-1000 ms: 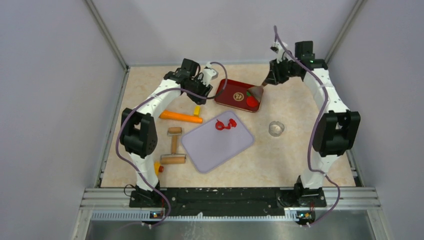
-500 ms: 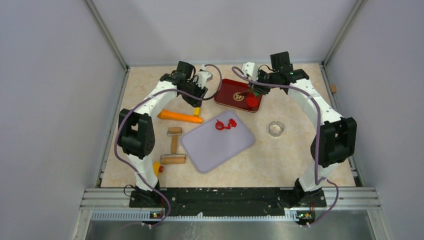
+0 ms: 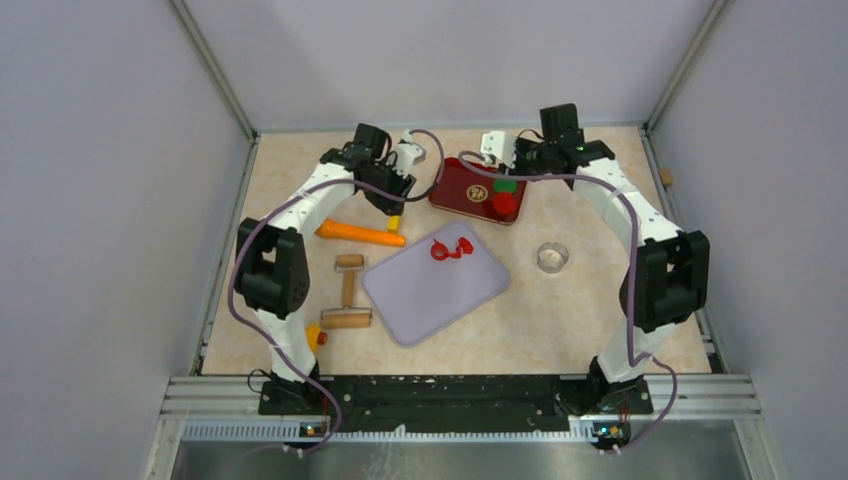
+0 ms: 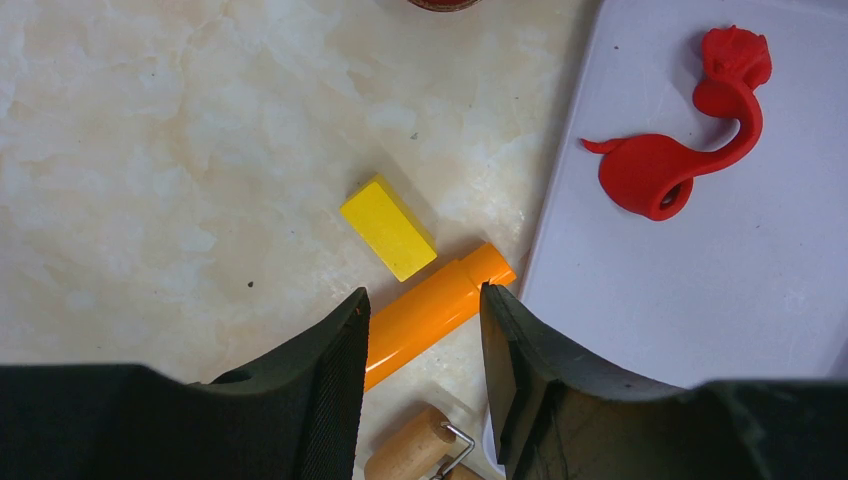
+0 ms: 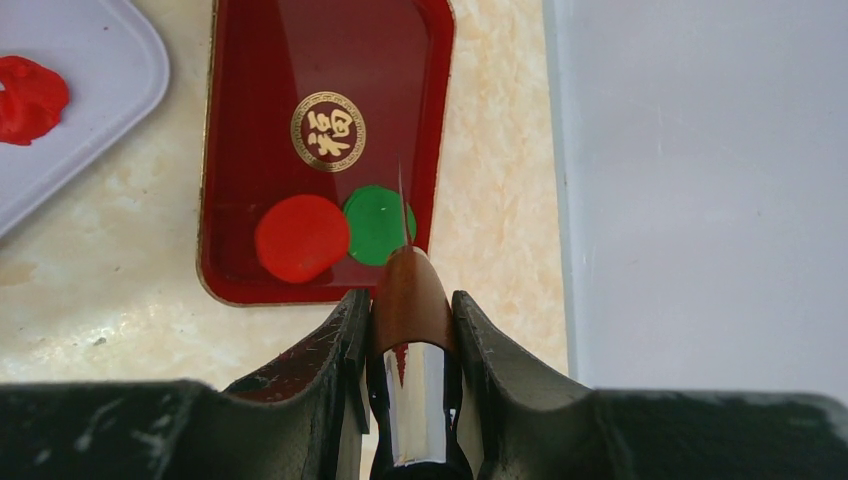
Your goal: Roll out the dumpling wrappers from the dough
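"What lies nearest your bases?"

"A wooden rolling pin (image 3: 347, 300) on the surface (image 3: 560, 320), just left of the lilac board (image 3: 430, 295). On the board's far corner sits the dough (image 3: 449, 249): ragged, curly red scraps, one strip curling up into a knob."

"And off to the right?"

"A small ring (image 3: 552, 257), alone on the surface, well apart from the board."

"Your left hand?"

"My left hand (image 4: 422, 300) hangs above the surface beyond the board's left side, fingers spread apart with nothing between them. Under it lie an orange stick (image 4: 440, 298) and, beside it near its right end, a yellow block (image 4: 388, 228)."

"Where is the wrapper?"

"Farther back, in the dark red tray (image 5: 260, 120). The red wrapper (image 5: 301, 237), flat and round, lies right against a green disc (image 5: 378, 224) of like size, at the end of the tray nearest my right hand."

"What's in that hand?"

"My right hand (image 5: 410, 305) is closed on the wooden handle of a thin-bladed tool (image 5: 407, 275). I see the blade edge-on, pointing over the green disc's rim. Whether it touches the disc I can't tell."
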